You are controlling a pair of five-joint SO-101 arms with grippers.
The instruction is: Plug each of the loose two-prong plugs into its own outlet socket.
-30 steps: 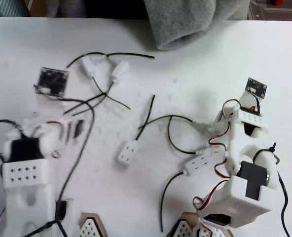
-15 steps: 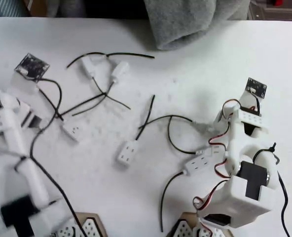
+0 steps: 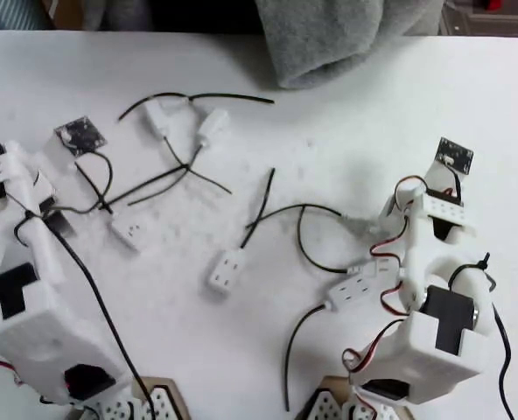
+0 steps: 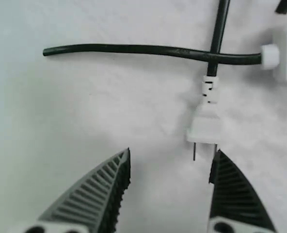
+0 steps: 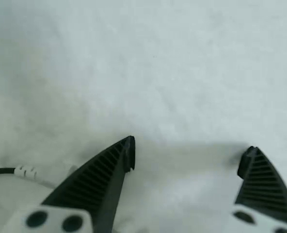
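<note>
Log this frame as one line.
left gripper: open, plug just ahead, prongs toward it, not gripped | right gripper: open, over table

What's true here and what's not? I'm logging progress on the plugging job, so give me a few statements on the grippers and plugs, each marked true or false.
1. The left gripper is open. True.
2. The two-prong plug by the left gripper is already plugged in. False: its prongs are bare, and it lies loose on the table.
3. The right gripper holds a plug. False: it is open and empty above the table.
4. A grey cloth lies at the table's far edge. True.
</note>
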